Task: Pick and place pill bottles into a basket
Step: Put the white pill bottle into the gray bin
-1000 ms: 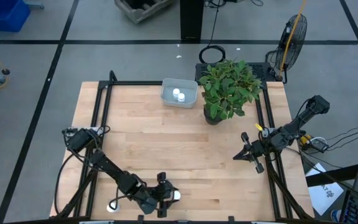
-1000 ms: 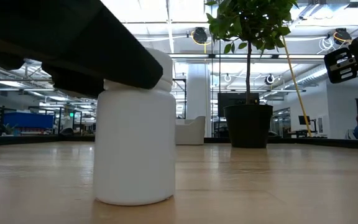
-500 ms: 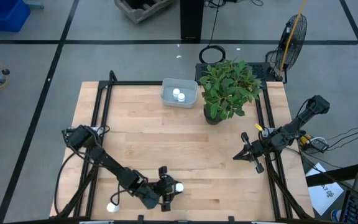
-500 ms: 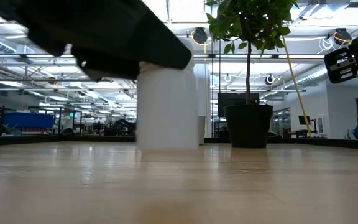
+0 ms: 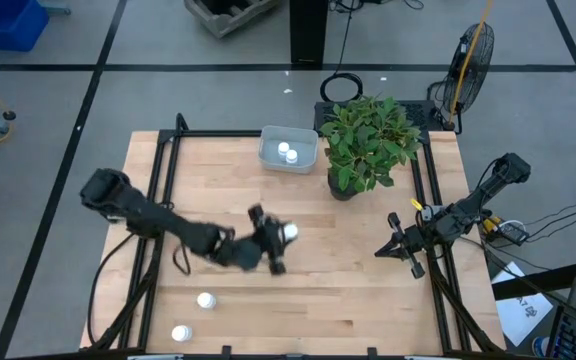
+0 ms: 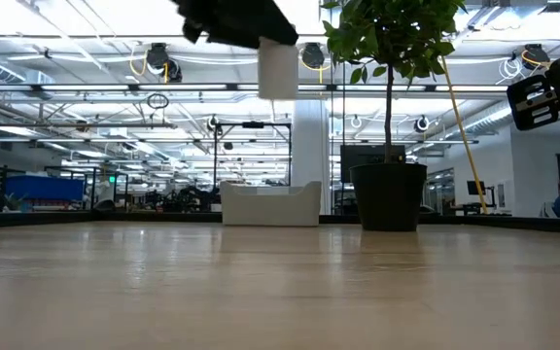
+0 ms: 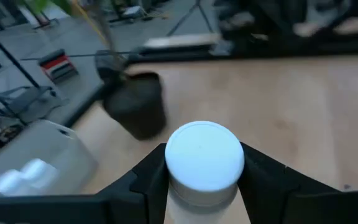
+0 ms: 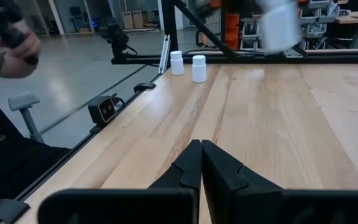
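My left gripper (image 5: 279,241) is shut on a white pill bottle (image 5: 290,232) over the middle of the table, well above the wood; the low view shows the bottle (image 6: 278,72) high in the air. The pale basket (image 5: 288,150) stands at the far edge and holds two bottles (image 5: 286,152). Two more bottles (image 5: 205,299) (image 5: 179,333) stand upright on their bases near the table's near left corner. My right gripper (image 5: 392,246) is shut and empty near the right edge. My left gripper pinches the bottle between its two fingers (image 7: 146,179), one on each side of the body just under the round cap (image 7: 204,154). The fingers come slanting from the table's left. The bottle stands upright in the hold, cap up, lifted clear of the table.
A leafy potted plant (image 5: 368,140) stands right of the basket at the far edge. Black rails (image 5: 163,170) run along the table's left and right sides. A person's hand (image 8: 8,34) shows in the room beyond the table.
My left gripper has risen from the table's near edge and gone toward the far edge, to the table's middle, carrying the bottle. The bottle, which stood on the wood a second ago, is now lifted clear and still upright.
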